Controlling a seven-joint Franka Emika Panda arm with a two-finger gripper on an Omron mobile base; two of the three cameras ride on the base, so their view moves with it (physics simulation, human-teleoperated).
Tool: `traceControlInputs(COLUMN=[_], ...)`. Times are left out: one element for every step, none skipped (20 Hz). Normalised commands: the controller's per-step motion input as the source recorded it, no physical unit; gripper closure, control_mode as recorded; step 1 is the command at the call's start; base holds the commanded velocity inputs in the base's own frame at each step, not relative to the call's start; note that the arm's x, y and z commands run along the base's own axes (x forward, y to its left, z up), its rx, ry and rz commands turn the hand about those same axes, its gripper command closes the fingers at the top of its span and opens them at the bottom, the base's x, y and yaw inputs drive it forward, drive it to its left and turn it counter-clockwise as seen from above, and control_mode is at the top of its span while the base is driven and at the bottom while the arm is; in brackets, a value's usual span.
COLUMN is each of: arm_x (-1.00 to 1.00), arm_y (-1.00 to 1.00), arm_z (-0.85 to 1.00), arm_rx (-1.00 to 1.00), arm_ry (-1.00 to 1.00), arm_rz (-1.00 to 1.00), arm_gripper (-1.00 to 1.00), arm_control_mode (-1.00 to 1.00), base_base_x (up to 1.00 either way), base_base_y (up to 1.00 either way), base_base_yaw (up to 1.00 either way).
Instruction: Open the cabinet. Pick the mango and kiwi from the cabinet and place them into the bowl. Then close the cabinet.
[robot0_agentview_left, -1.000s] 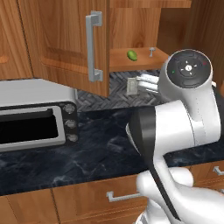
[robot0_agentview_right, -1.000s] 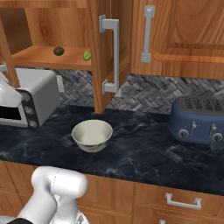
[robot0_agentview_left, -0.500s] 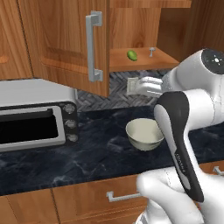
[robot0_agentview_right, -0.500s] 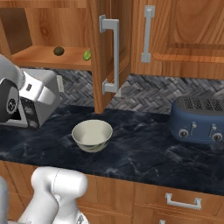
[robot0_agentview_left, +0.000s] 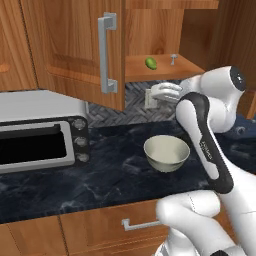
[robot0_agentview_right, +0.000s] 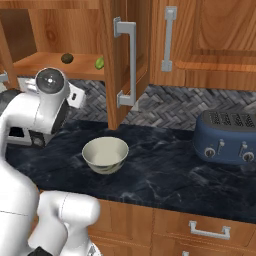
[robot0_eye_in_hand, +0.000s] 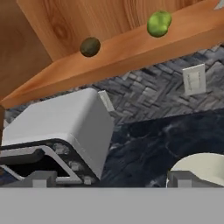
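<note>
The reddish-brown wooden wall cabinet stands open; on its shelf, seen from my hand, the dark olive-brown kiwi sits at eleven o'clock, the bright green mango at one. The off-white bowl rests on the dark table. My fingers are spread apart, empty.

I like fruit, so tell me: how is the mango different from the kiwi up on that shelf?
The mango is bright green; the kiwi is dark olive-brown. The mango looks a bit bigger and more oval, while the kiwi is rounder. In the right base view, the mango sits nearer the open door and the kiwi farther from it. Both rest apart on the same cabinet shelf, untouched.
</note>
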Motion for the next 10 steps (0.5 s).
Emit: traceControlInputs(arm_x=[1.0,1.0,1.0,1.0,1.0,1.0,1.0,1.0,1.0,1.0], arm_y=[0.0,0.05,0.16,0.25,0.32,0.36,0.36,0.39,0.51,0.64], arm_z=[0.18,0.29,0.33,0.26,0.09,0.0,0.0,0.0,-0.03,-0.06], arm_rx=[0.23,0.25,0.26,0.24,0.18,0.11,0.09,0.11,0.08,0.06], arm_ry=[0.0,0.0,0.01,0.04,0.03,0.0,0.0,0.0,0.0,0.0], arm_rz=[0.24,0.26,0.28,0.29,0.27,0.26,0.25,0.25,0.25,0.23], arm_gripper=[-1.0,-1.0,-1.0,-1.0,-1.0,-1.0,-1.0,-1.0,-1.0,-1.0], arm_control_mode=[-1.0,-1.0,-1.0,-1.0,-1.0,-1.0,-1.0,-1.0,-1.0,-1.0], base_base_x=[0.0,0.0,0.0,0.0,0.0,0.0,0.0,0.0,0.0,0.0], base_base_y=[0.0,0.0,0.0,0.0,0.0,0.0,0.0,0.0,0.0,0.0], base_base_yaw=[0.0,0.0,0.0,0.0,0.0,0.0,0.0,0.0,0.0,0.0])
